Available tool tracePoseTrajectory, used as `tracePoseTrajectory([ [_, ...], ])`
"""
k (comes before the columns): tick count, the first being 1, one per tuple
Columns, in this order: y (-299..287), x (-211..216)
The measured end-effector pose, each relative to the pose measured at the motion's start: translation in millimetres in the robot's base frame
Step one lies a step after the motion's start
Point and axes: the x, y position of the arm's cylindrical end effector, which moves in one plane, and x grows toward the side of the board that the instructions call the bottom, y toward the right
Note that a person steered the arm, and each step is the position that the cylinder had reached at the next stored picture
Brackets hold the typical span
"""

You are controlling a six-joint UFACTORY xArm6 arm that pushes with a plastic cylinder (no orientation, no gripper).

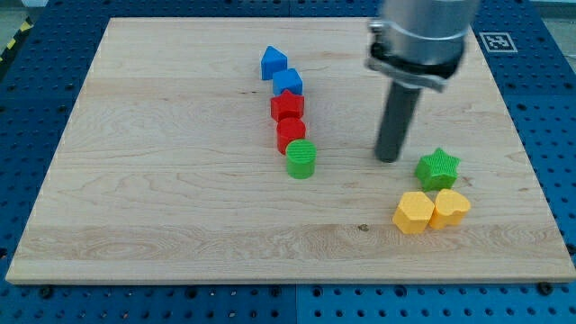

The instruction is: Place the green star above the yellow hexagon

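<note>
The green star (438, 168) lies at the view's right, just above two yellow blocks. The yellow hexagon (414, 213) is the left one; a yellow heart-like block (451, 208) touches it on its right. The star sits above and slightly right of the hexagon, touching or almost touching the yellow blocks. My tip (389, 158) is on the board just left of the star, a small gap apart, and above the hexagon.
A column of blocks stands in the middle: two blue blocks (274, 63) (288, 83), a red star (287, 106), a red block (291, 134) and a green cylinder (301, 159). The wooden board (162, 180) ends close to the yellow blocks' right.
</note>
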Motion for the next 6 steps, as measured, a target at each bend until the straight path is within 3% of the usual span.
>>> tracePoseTrajectory([
  [2,134,0],
  [3,144,17],
  [6,38,23],
])
